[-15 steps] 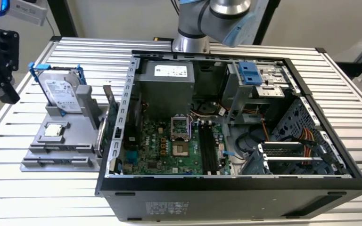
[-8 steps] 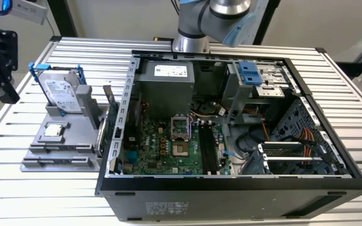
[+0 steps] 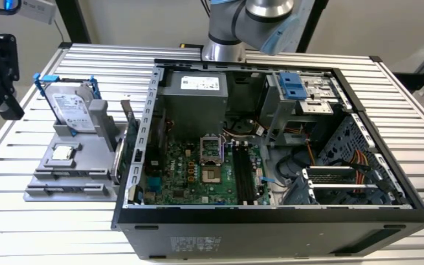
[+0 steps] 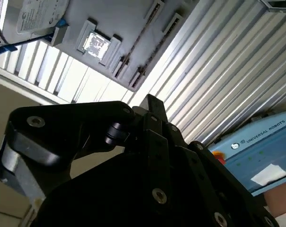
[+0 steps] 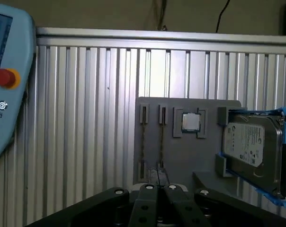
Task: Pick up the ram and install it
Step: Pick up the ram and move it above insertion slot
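Lower left in the exterior view, the ram (image 3: pixel 121 154), two thin flat dark sticks, stands on edge in the slotted holders on the grey plastic tray (image 3: pixel 35 194), beside the perforated metal wall of the open computer case (image 3: pixel 271 221). Both sit on a ribbed aluminium table (image 3: pixel 64 232). At top centre the arm (image 3: pixel 260 14), silver with pale-blue caps, runs up out of frame. In the first wrist view the black gripper (image 5: pixel 159 182) hangs above the tray, pointing down. Its blocky fingers are pressed together and hold nothing.

desk (image 3: pixel 50 232): silver ribbed aluminium slats | wall (image 3: pixel 131 22): plain pale beige behind desk | dark upright post (image 3: pixel 74 19): at desk's far edge | light: soft, even
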Robot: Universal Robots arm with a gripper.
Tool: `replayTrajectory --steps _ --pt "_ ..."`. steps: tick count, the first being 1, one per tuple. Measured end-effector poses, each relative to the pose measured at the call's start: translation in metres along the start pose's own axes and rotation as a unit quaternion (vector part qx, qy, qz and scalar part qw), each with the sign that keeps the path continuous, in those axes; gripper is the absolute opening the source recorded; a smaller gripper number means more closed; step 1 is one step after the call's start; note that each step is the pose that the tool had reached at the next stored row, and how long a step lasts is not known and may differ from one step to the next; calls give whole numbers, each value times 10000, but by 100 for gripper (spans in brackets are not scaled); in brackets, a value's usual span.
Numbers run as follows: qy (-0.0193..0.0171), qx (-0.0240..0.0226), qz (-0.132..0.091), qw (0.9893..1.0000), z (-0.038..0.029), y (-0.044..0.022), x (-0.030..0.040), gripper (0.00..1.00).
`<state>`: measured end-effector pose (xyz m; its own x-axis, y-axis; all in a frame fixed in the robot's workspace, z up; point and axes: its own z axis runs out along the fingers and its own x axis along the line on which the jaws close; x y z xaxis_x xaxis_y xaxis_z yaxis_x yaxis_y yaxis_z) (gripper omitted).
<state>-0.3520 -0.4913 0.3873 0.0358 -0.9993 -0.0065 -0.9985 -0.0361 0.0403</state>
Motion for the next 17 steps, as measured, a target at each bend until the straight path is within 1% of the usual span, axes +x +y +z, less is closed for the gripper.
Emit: replayTrajectory --steps 2,5,17 --pt "7 -1 -163 9999 0 0 0 0" --pt "15 -3 -373 9993 1 0 0 0" --pt "21 -4 -522 9986 1 0 -1 0"
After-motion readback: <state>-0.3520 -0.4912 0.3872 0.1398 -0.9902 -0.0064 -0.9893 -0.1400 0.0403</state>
